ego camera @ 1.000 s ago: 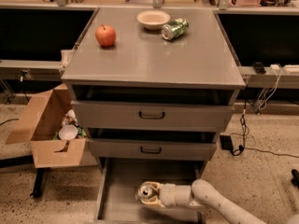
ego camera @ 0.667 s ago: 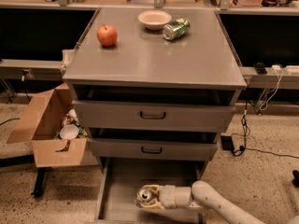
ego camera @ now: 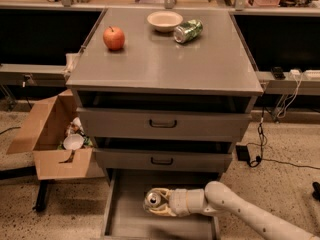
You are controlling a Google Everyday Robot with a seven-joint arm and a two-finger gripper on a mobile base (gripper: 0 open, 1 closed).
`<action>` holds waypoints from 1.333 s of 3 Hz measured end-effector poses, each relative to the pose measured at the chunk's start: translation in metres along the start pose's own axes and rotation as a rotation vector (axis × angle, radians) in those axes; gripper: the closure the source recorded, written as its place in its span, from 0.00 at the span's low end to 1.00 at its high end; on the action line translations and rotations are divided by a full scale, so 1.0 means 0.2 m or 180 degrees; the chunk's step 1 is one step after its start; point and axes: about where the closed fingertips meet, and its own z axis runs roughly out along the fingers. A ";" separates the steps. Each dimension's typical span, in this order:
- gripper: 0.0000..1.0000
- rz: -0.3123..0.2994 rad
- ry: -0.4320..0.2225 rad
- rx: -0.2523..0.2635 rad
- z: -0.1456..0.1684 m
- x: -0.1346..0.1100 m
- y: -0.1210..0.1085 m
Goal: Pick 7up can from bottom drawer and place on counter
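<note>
The bottom drawer is pulled open at the foot of the grey cabinet. My arm reaches in from the lower right. My gripper is inside the drawer, closed around the 7up can, whose silver top with pull tab faces up. The can is raised a little in the drawer, near its back middle. The counter is the broad grey top of the cabinet, well above the gripper.
On the counter lie a red apple, a white bowl and a green can on its side. The two upper drawers are shut. An open cardboard box with rubbish stands left of the cabinet. Cables lie at right.
The view is practically the same. The gripper stays around the can in the bottom drawer, and has moved up a little.
</note>
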 end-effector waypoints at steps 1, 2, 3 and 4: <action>1.00 -0.0164 0.0132 -0.0120 -0.13 -0.32 0.02; 1.00 -0.0310 0.0240 -0.0089 -0.20 -0.40 -0.04; 1.00 -0.0264 0.0196 -0.0072 -0.22 -0.43 -0.03; 1.00 -0.0235 0.0106 -0.0111 -0.43 -0.67 -0.03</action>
